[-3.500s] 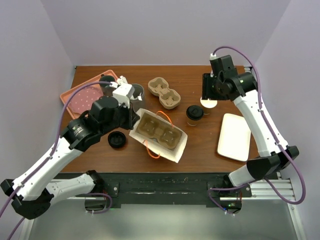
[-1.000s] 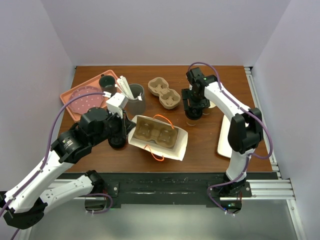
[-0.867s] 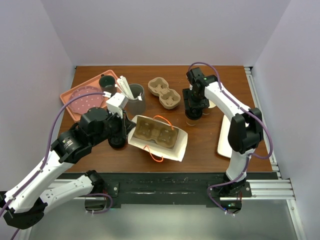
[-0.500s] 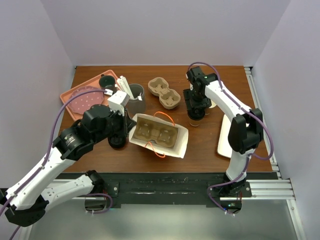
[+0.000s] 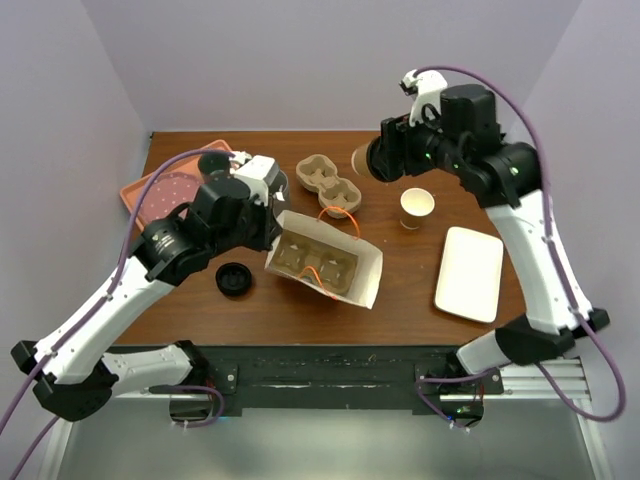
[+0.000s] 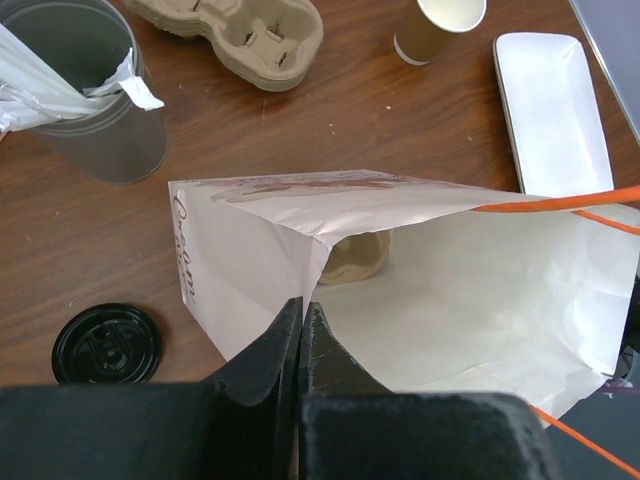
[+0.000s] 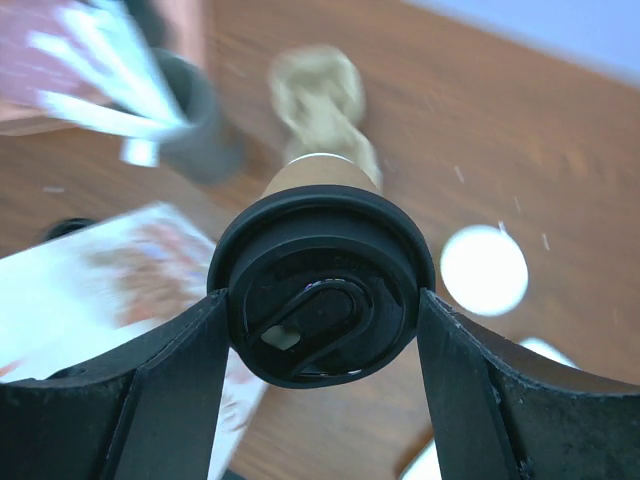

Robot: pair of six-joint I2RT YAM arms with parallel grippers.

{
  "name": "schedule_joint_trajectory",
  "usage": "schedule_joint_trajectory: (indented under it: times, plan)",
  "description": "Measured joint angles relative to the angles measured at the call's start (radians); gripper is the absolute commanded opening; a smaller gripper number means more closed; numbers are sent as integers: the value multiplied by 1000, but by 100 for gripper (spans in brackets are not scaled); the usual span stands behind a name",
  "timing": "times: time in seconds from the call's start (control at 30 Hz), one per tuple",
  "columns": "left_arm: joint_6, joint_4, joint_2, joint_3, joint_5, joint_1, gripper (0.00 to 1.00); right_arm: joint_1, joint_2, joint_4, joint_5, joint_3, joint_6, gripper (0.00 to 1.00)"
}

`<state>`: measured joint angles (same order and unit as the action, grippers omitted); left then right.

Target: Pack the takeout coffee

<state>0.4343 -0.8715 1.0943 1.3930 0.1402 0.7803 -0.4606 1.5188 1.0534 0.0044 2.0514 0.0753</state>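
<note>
Now I see the right hand (image 7: pixel 320 335) clamped on the takeout coffee (image 5: pixel 362 159), held sideways above the surface (image 5: pixel 400 290), upper right of the top view. The left hand (image 6: pixel 300 325) is pinched together on the paper bag (image 6: pixel 460 290) wall.

The top external view looks steeply down on the whole table (image 5: pixel 410 295), with the arm bases at the frame's bottom. The left wrist view peers close into the white bag (image 6: pixel 250 250). The right wrist view looks down past the takeout coffee (image 7: pixel 322 295) from higher up. All three share the cup carrier (image 5: pixel 328 185) (image 6: pixel 240 25) (image 7: pixel 315 85).
</note>
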Motion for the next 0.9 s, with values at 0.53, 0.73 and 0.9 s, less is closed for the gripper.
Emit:
schedule_joint_trajectory:
  times: [0.53, 0.73, 0.9]
  plan:
    - [60, -140, 154, 212, 42, -1, 0, -93, -241, -198, -446, -13, -8, 36]
    - [91, -160, 157, 213, 28, -1, 0, -122, -317, -256, -591, -102, 40, 35]
    - [107, -146, 151, 201, 15, -1, 0, -188, -326, -195, -587, -155, 23, 33]
